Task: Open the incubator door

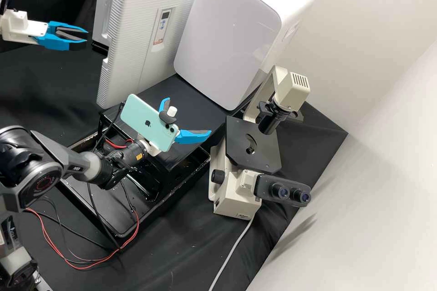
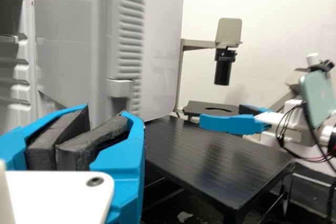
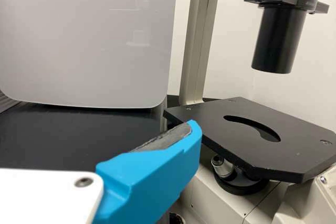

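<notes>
The white incubator [image 1: 103, 18] stands at the back left with its door [image 1: 132, 32] swung outward, a small control panel on the door's ribbed face. In the left wrist view the door [image 2: 68, 45] shows its smooth inner side and edge. My left gripper [image 1: 86, 38] is left of the door in the high view, slightly open and apart from it; its dark pads are close together at the left gripper [image 2: 105, 113]. Over the black stand's front edge, my right gripper [image 1: 188, 116] is wide open. One blue finger of the right gripper [image 3: 157, 174] appears in its wrist view.
A glossy white rounded cabinet [image 1: 227, 32] stands right of the door on the black stand [image 2: 220, 166]. A microscope [image 1: 252, 145] is farther right. A phone [image 1: 148, 122] sits on the right wrist, with loose cables below.
</notes>
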Motion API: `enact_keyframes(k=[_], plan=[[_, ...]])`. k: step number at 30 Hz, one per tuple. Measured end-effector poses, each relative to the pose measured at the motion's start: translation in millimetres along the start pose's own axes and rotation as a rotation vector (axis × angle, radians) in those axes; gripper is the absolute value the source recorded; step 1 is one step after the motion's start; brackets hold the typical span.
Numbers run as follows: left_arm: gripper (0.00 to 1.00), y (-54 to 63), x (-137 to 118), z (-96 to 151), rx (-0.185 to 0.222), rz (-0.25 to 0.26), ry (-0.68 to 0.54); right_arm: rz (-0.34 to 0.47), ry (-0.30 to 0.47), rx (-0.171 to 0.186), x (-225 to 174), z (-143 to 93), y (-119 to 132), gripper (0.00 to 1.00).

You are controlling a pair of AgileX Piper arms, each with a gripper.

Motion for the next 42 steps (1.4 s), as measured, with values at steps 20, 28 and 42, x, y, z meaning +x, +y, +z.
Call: enact_keyframes(k=[20,28,42], plan=[[1.00,6.5,-18,-31,-0.069,0.167,0.315,0.000,0.000,0.000,0,0,0,1.00],[1.00,6.6,-38,-57,-0.040,0.174,0.589,0.000,0.000,0.000,0,0,0,1.00],[1.00,1.0,-64,-90,0.156,0.160,1.059,0.000,0.000,0.000,0,0,0,1.00]])
